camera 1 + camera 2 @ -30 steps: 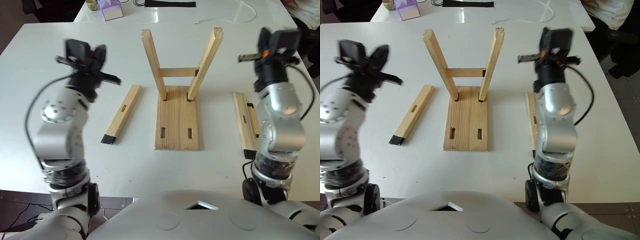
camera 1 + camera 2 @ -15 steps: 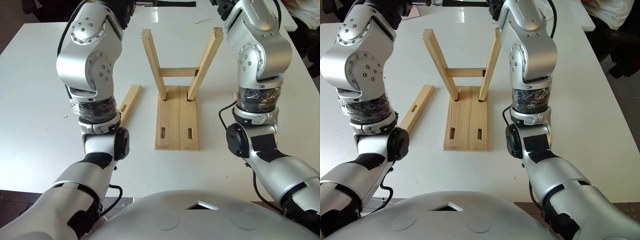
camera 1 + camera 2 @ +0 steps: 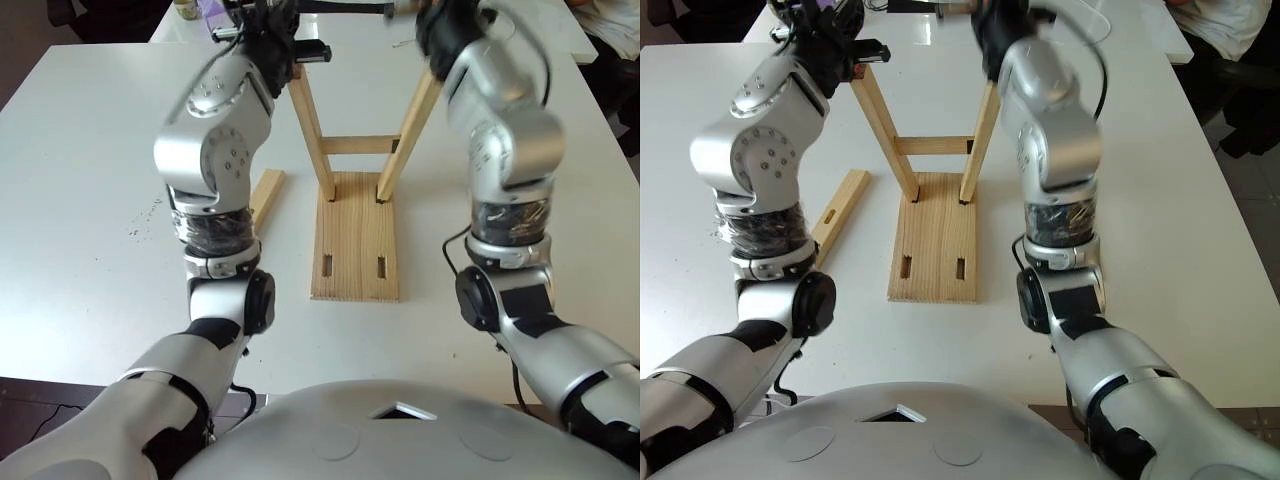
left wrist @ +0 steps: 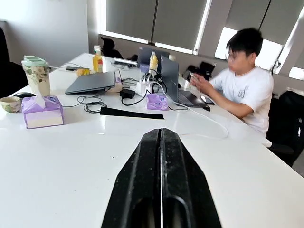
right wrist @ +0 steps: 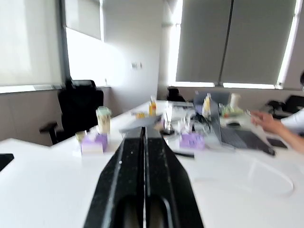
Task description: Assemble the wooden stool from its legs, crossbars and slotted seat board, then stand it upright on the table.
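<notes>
1. Surface: white table (image 3: 90, 150), plain and matt, taking up most of the head-camera frame.
2. Room: an office with grey roller blinds (image 4: 156, 19) across the windows and a black office chair (image 5: 78, 109) at the left of the right wrist frame.
3. Far tabletop, seen past the left arm's claw: purple tissue box (image 4: 42, 113), lidded cup (image 4: 37, 73), small bowl (image 4: 9, 103), closed laptop (image 4: 92, 83), flat black strip (image 4: 131, 113), looping white cable (image 4: 209, 124).
4. Seat board (image 3: 353, 250): pale wood with visible grain, lying flat at frame centre. The pair of slots nearer the bottom of the frame is open.
5. First leg (image 3: 308, 120) and second leg (image 3: 410, 130): square pale timber, each seated in a slot at the board's upper end, splaying apart toward the top of the frame.
6. Crossbar (image 3: 357, 144): a short rail joining those two legs partway up.
7. Third leg (image 3: 843, 205): lying flat on the table at the left of the board, apart from it and partly behind the left arm. One slot is cut in its face.
8. Left gripper (image 4: 161, 135): raised at the top of the frame near the first leg's tip, black fingers pressed together, holding nothing.
9. Right gripper (image 5: 144, 132): raised near the second leg's tip, fingers likewise closed on nothing.
10. Writing: print on the tissue box and bottles is too small to read.
</notes>
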`<action>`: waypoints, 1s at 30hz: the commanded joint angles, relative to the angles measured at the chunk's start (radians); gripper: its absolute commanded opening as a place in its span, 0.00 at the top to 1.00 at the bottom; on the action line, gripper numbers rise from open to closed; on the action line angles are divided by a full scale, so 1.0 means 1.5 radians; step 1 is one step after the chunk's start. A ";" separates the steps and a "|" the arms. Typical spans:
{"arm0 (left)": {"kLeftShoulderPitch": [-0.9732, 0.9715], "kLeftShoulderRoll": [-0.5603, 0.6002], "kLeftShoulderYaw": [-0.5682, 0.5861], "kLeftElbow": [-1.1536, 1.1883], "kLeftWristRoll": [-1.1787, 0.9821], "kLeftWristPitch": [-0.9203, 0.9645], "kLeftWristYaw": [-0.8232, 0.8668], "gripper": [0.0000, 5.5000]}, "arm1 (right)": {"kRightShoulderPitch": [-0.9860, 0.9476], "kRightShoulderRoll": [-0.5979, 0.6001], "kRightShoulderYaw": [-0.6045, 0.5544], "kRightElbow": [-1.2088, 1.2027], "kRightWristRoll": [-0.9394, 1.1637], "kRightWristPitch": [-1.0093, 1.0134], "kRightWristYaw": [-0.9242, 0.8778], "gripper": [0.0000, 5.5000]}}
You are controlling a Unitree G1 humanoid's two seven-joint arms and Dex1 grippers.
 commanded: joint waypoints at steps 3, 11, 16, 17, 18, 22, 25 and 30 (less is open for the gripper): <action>0.097 -0.022 -0.033 0.022 0.000 0.005 -0.015 1.00 | 0.021 0.052 -0.030 -0.012 0.055 0.030 0.005 1.00; 0.009 0.031 0.100 -0.142 -0.076 -0.039 -0.010 1.00 | -0.088 -0.009 -0.168 -0.091 0.193 0.024 0.062 1.00; 0.099 0.145 0.226 -0.176 -0.183 0.029 -0.082 1.00 | -0.016 -0.175 -0.232 -0.081 0.249 0.055 0.189 1.00; 0.142 0.168 0.228 -0.172 -0.183 0.040 -0.100 1.00 | 0.022 -0.206 -0.224 -0.074 0.230 0.042 0.206 1.00; 0.193 0.187 0.223 -0.173 -0.181 0.050 -0.119 1.00 | 0.070 -0.233 -0.207 -0.074 0.212 0.028 0.230 1.00; 0.448 0.255 0.111 -0.211 -0.132 0.016 -0.233 1.00 | 0.324 -0.332 -0.079 -0.164 0.153 -0.055 0.370 1.00; 0.564 0.284 0.070 -0.208 -0.041 -0.055 -0.229 1.00 | 0.381 -0.343 -0.100 -0.172 0.119 -0.084 0.347 1.00; 0.577 0.237 0.089 -0.188 0.031 -0.153 -0.155 1.00 | 0.351 -0.237 -0.150 -0.151 0.100 -0.078 0.179 1.00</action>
